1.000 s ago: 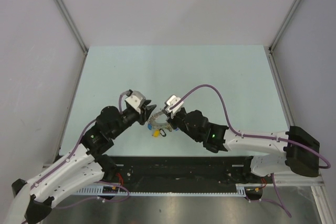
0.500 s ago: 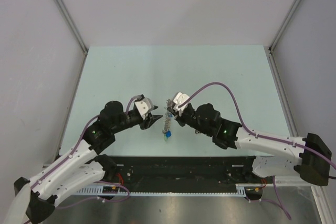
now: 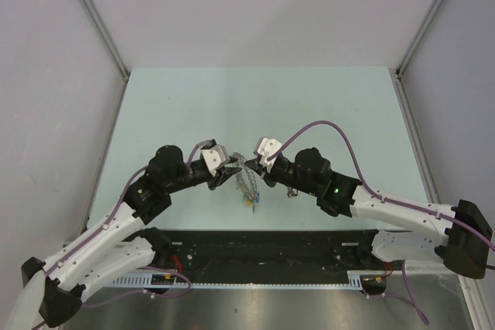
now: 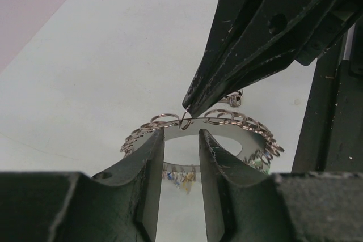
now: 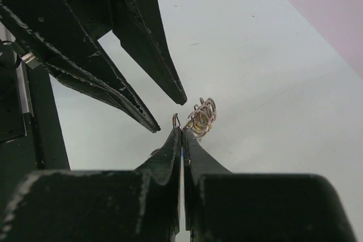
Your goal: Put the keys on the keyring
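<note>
Right gripper (image 3: 250,166) jaws closed, gripping the keyring (image 3: 246,182) above the tabletop (image 3: 309,98). Left gripper (image 3: 232,170) jaws parted, straddling the keyring's rim. Coloured keys (image 3: 251,200) dangle below the keyring, apparently threaded; whether any remain is unclear.

The left gripper (image 3: 230,170) is pointed toward 3 o'clock, and its fingers are held apart. The right gripper (image 3: 249,165) is pointed toward 9 o'clock, with its fingers pinched tight on the keyring (image 4: 228,119).
</note>
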Robot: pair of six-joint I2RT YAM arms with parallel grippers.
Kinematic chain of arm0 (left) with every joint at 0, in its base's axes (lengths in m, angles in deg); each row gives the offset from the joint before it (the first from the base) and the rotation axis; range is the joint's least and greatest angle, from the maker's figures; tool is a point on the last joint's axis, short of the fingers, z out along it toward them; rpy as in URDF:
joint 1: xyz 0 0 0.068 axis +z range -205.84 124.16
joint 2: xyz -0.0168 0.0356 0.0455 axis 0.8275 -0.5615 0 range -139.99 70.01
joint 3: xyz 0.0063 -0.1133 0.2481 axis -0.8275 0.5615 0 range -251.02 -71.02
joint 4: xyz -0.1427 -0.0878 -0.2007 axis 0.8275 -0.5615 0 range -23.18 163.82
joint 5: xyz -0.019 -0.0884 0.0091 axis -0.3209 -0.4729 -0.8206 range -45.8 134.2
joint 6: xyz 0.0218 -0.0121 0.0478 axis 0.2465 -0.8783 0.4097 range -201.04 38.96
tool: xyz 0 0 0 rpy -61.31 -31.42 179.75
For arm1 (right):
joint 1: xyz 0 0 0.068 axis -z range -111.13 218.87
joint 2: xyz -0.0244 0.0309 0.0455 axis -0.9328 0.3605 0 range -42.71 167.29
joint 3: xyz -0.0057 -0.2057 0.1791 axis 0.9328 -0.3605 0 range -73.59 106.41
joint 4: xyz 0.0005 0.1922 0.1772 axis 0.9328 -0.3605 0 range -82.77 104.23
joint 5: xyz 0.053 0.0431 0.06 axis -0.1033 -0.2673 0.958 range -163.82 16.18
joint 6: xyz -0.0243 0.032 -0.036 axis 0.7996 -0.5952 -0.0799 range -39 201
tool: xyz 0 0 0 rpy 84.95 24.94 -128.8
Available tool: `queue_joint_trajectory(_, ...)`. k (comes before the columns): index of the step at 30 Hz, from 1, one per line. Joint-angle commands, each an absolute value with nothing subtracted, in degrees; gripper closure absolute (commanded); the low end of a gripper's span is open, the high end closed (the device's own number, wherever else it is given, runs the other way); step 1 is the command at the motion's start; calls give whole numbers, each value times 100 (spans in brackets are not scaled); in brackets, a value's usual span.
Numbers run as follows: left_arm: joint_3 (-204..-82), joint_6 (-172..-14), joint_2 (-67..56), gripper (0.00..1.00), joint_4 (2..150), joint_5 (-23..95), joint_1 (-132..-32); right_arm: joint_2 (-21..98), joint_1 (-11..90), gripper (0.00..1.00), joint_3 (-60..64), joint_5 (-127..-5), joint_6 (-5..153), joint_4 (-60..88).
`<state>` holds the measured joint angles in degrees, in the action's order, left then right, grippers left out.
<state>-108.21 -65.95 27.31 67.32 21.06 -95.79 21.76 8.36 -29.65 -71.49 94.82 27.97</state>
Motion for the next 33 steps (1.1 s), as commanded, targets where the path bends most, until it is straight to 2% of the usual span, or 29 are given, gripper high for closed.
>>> queue_joint_trajectory(1, -11092, -6531, 2651, 66, 6960, 1801, -9548, 1996, 858, 100, -2684, -6916, 9585, 3102)
queue_joint_trajectory(19, -11216, -6584, 2369, 88, 6688, 1387, -9548, 2066, 849, 100, -2622, -6784, 9621, 3084)
queue_joint_trajectory(25, -11224, -6637, 2316, 100, 6662, 1361, -9548, 2083, 858, 100, -2622, -6784, 9603, 3093)
queue_joint_trajectory(30, -11216, -6856, 2307, 100, 6758, 1553, -9548, 2075, 867, 100, -2613, -6854, 9463, 3093)
queue_joint_trajectory(33, -11145, -7084, 2342, 100, 6872, 1904, -9548, 2022, 919, 86, -2604, -6898, 9191, 3032)
